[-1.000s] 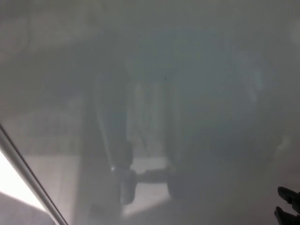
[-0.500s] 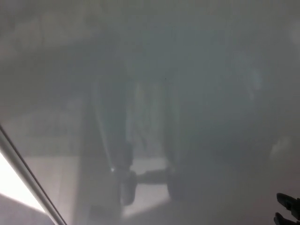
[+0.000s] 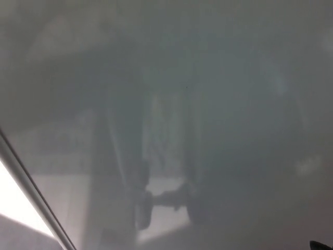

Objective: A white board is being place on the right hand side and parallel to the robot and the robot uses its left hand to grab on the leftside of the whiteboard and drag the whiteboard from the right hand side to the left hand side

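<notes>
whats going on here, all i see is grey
The head view is almost filled by the glossy whiteboard, which shows only blurry reflections. Its framed left edge runs diagonally across the lower left corner. No hand is gripping that edge; just a dark sliver, probably the right hand, shows at the bottom right corner.

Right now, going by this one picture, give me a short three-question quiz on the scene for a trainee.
1. True or false: the whiteboard fills almost the whole head view.
2. In which corner does the whiteboard's frame edge show? A lower left; B upper right; C upper left.
3. Which robot hand is just visible, and where?

Key: 1 true. 2 A. 3 The right hand, only a dark tip at the lower right corner; the left hand is not in view.
</notes>
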{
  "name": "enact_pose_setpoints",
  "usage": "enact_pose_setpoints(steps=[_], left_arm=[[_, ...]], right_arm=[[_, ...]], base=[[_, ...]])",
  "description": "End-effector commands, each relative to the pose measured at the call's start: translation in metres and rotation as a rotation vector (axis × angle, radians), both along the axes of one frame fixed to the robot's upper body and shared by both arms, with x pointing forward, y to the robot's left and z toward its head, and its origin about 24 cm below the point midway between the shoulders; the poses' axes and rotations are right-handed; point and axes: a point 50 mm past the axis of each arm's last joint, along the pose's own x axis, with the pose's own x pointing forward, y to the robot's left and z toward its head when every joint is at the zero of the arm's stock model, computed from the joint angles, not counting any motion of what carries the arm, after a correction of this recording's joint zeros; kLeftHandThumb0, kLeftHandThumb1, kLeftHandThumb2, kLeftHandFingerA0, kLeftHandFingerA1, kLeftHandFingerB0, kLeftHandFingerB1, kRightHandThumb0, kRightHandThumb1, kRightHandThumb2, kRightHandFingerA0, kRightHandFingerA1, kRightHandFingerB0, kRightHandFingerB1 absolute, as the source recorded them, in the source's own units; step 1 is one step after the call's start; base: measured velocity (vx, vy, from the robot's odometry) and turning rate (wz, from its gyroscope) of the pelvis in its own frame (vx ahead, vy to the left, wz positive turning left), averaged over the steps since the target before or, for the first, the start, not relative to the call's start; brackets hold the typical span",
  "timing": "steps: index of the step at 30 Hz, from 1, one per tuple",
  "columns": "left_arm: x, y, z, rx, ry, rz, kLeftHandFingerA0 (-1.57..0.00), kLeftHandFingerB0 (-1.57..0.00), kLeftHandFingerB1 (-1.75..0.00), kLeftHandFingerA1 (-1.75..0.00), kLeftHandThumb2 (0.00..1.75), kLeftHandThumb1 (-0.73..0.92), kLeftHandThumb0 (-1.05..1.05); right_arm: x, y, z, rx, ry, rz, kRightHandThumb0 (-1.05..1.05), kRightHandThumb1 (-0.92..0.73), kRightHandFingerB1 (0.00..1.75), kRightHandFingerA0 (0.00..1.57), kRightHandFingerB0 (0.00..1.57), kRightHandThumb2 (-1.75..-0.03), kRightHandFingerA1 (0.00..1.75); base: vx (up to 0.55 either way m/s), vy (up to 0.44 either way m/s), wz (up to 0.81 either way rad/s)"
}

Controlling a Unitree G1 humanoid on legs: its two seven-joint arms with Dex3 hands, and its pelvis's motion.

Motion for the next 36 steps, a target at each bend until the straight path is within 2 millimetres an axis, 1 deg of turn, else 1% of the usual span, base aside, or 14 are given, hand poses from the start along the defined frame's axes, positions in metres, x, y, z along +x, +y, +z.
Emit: enact_pose_setpoints(steps=[1,3,4,5,6,15,16,17,21,22,32,33,34,36], left_arm=[[-0.008,-0.003,-0.005,-0.016,-0.009,0.024,0.0,0.0,-0.1,-0.1,0.92,0.77,-0.71],[-0.008,-0.003,-0.005,-0.016,-0.01,0.024,0.0,0.0,-0.1,-0.1,0.92,0.77,-0.71],[-0.012,-0.007,-0.013,-0.039,0.048,0.047,0.0,0.0,-0.15,-0.17,1.04,0.78,-0.73],[-0.012,-0.008,-0.015,-0.038,0.066,0.05,0.0,0.0,-0.15,-0.18,1.04,0.79,-0.74],[-0.013,-0.009,-0.017,-0.028,0.103,0.05,0.0,0.0,-0.15,-0.18,1.06,0.8,-0.75],[-0.012,-0.011,-0.022,0.024,0.219,0.031,0.0,0.0,-0.15,-0.15,1.03,0.8,-0.67],[-0.009,-0.011,-0.021,0.055,0.242,-0.018,0.0,0.0,-0.12,-0.09,0.79,0.91,-0.53],[-0.009,-0.011,-0.021,0.062,0.249,-0.028,0.0,0.0,-0.15,-0.11,0.89,0.79,-0.61],[-0.008,-0.011,-0.021,0.073,0.263,-0.033,0.0,0.0,-0.14,-0.1,0.88,0.79,-0.59],[-0.009,-0.01,-0.022,0.077,0.274,-0.035,0.0,0.0,-0.2,-0.2,1.02,0.79,-0.63],[-0.01,-0.012,-0.024,0.137,0.318,-0.071,-0.01,-0.02,-0.23,-0.21,1.04,0.81,-0.67],[-0.012,-0.012,-0.024,0.158,0.323,-0.081,-0.02,-0.03,-0.33,-0.3,1.04,0.78,-0.62],[-0.011,-0.012,-0.024,0.166,0.319,-0.088,-0.03,-0.04,-0.39,-0.34,1.02,0.77,-0.62],[-0.009,-0.013,-0.024,0.15,0.313,-0.093,-0.03,-0.03,-0.35,-0.29,1.05,0.78,-0.62]], right_arm=[[-0.011,-0.004,-0.003,0.0,0.012,-0.028,-0.65,-0.85,0.3,0.36,0.2,-0.65,0.39],[-0.011,-0.004,-0.003,0.001,0.012,-0.028,-0.65,-0.85,0.3,0.36,0.2,-0.65,0.39],[-0.013,-0.004,-0.004,0.01,0.022,-0.034,-0.65,-0.85,0.29,0.36,0.19,-0.65,0.39],[-0.013,-0.004,-0.004,0.005,0.022,-0.033,-0.66,-0.86,0.3,0.37,0.2,-0.66,0.39],[-0.013,-0.003,-0.004,0.006,0.018,-0.033,-0.7,-0.71,0.41,0.28,0.14,-0.96,0.49],[-0.013,-0.004,-0.003,-0.004,0.022,-0.018,-0.69,-0.73,0.41,0.27,0.13,-0.95,0.48],[-0.009,-0.004,-0.002,-0.017,0.02,-0.013,-0.7,-0.72,0.41,0.28,0.13,-0.97,0.48],[-0.009,-0.004,-0.002,-0.016,0.019,-0.013,-0.69,-0.73,0.41,0.27,0.14,-0.95,0.48],[-0.009,-0.003,-0.002,-0.007,0.014,-0.019,-0.69,-0.72,0.41,0.28,0.13,-0.95,0.48],[-0.01,-0.003,-0.003,0.008,0.016,-0.027,-0.69,-0.71,0.4,0.26,0.12,-0.95,0.48],[-0.012,-0.003,-0.004,-0.01,0.023,-0.02,-0.68,-0.72,0.41,0.28,0.14,-0.95,0.49],[-0.015,-0.003,-0.005,0.021,0.026,-0.045,-0.65,-0.84,0.29,0.36,0.2,-0.65,0.4],[-0.015,-0.004,-0.005,0.001,0.031,-0.038,-0.66,-0.86,0.29,0.35,0.19,-0.66,0.38],[-0.015,-0.005,-0.004,-0.02,0.034,-0.014,-0.63,-0.89,0.28,0.32,0.18,-0.65,0.37]], base=[[0.0,0.0,0.0],[0.0,0.0,0.0],[0.0,0.0,0.0],[0.0,0.0,0.0],[0.0,0.0,0.0],[0.0,0.0,0.0],[0.0,0.0,0.0],[0.0,0.0,0.0],[0.0,0.0,0.0],[0.0,0.0,0.0],[0.0,0.0,0.0],[0.0,0.0,0.0],[0.0,0.0,0.0],[0.0,0.0,0.0]])
